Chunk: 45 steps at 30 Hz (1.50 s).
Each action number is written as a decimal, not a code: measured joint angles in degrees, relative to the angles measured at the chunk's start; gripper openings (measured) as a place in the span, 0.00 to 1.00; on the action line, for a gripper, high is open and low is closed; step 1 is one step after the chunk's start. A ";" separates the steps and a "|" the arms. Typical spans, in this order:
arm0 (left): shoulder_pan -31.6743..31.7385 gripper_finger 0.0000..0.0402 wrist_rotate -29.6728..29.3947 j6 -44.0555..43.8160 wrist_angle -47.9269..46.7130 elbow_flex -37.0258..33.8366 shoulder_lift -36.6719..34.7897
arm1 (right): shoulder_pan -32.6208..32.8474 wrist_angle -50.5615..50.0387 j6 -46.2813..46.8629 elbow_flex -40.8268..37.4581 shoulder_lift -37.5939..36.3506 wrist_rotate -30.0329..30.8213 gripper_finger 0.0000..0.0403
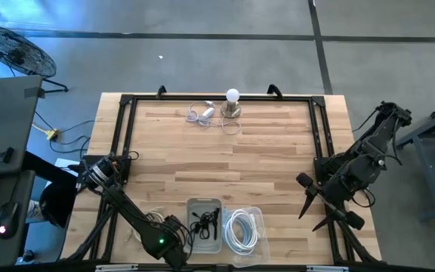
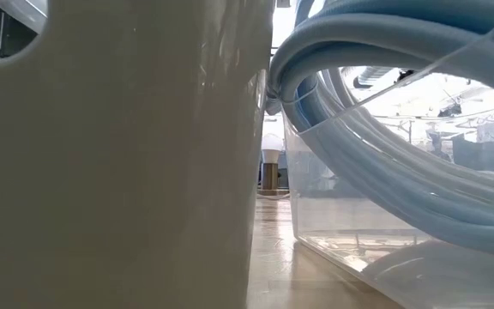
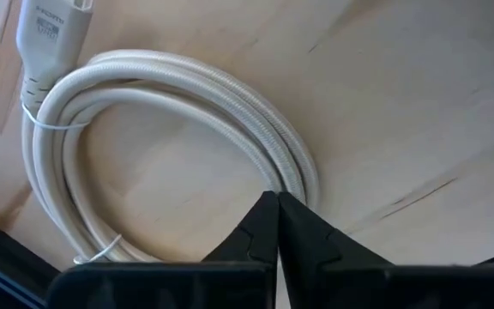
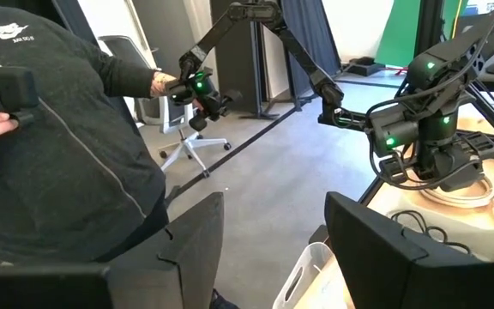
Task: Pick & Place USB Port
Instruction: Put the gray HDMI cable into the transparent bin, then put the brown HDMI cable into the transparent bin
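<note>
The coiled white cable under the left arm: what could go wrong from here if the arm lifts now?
1. The left gripper has its jaws shut, with the tips meeting at the edge of the coiled white cable. Whether any strand is caught is unclear, so a lift may come up empty.
2. Thin ties bind the loops, so the whole coil would probably rise together and swing, perhaps catching the grey bin nearby.

Two bins (image 1: 205,204) sit side by side at the table's (image 1: 225,159) near edge, a lamp (image 1: 232,103) stands at the far edge, and a coiled cable (image 3: 170,129) apparently lies left of the bins.
</note>
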 joint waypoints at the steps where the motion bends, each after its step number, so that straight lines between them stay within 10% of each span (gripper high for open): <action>1: 0.00 0.00 0.03 -0.10 0.04 0.00 0.00 | 0.00 0.00 0.02 0.00 0.00 0.00 0.49; 45: 0.00 0.01 0.90 4.46 -3.48 4.17 -0.15 | 0.00 0.21 -1.96 0.00 0.00 -0.05 0.49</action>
